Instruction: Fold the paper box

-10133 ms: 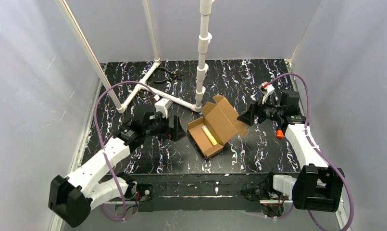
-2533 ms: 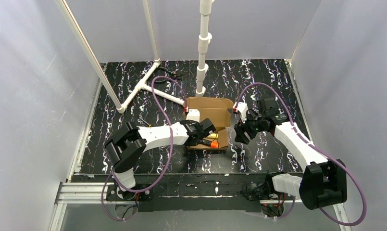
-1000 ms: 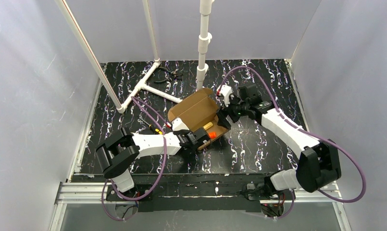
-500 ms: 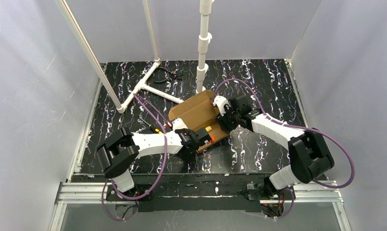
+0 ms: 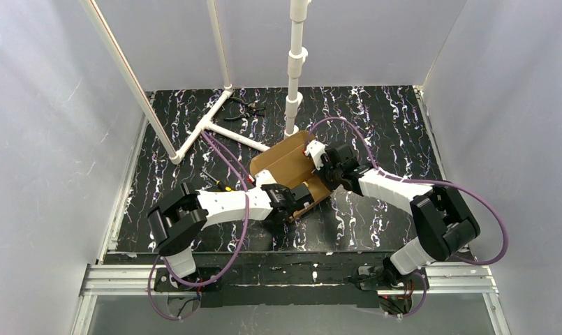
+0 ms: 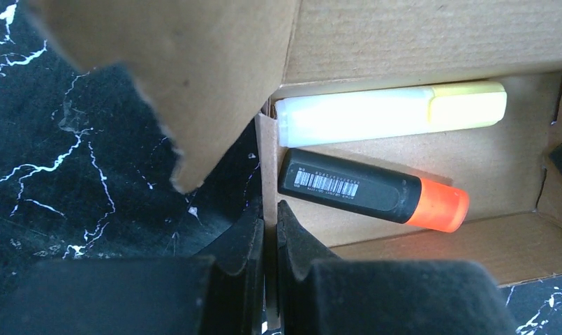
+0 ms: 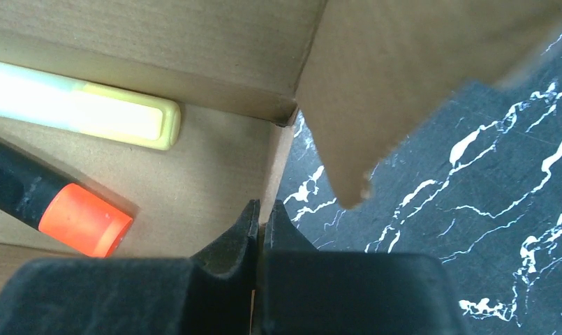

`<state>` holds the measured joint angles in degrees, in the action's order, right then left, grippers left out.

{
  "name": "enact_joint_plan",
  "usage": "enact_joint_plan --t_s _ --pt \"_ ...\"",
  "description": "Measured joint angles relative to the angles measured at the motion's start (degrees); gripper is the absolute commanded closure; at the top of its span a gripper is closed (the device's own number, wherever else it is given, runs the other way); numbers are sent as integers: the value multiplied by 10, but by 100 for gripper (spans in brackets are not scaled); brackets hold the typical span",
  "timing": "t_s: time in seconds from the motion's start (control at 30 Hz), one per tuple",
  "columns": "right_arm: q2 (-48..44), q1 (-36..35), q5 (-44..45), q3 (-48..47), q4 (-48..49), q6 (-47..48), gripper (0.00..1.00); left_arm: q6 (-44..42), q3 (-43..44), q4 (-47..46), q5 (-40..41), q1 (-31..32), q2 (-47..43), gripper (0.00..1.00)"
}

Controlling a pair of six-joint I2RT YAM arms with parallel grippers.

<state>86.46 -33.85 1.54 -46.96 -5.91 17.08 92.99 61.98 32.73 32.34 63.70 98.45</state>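
Note:
The paper box [image 5: 285, 157] is a brown cardboard mailer, open, lying aslant mid-table with its lid raised toward the back. Inside lie a yellow highlighter [image 6: 389, 113] and a black marker with an orange cap [image 6: 372, 190]. My left gripper [image 6: 269, 213] is shut on the box's left end wall [image 6: 267, 150], one finger inside and one outside. At the opposite end, my right gripper [image 7: 262, 213] is pinched shut on the right end wall [image 7: 276, 167]. The same highlighter [image 7: 82, 105] and orange cap [image 7: 82, 218] show in the right wrist view. A loose side flap [image 7: 389, 77] hangs over the table.
White PVC pipes [image 5: 222, 129] form a frame on the back left of the black marbled table [image 5: 382, 112], with an upright post [image 5: 294, 70] just behind the box. Pliers [image 5: 248, 105] lie at the back. Grey walls enclose the table.
My right gripper moved left onto the box's right end and shut on its wall; it was open a second ago. The box shifted and turned slightly. The left gripper kept its hold.

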Motion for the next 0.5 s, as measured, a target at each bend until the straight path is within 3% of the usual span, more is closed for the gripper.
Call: enact_joint_plan --t_s 0.1,0.17,0.33,0.5 --pt "6 0 -15 0 1 -1 71 -2 5 12 0 1 3 100" --pt "9 0 -30 0 -3 2 62 -5 5 24 2 2 6 100" --pt "9 8 -58 0 -15 12 46 -15 5 49 5 3 6 100" --pt "-4 41 -97 0 -22 10 43 -19 10 53 10 5 7 100"
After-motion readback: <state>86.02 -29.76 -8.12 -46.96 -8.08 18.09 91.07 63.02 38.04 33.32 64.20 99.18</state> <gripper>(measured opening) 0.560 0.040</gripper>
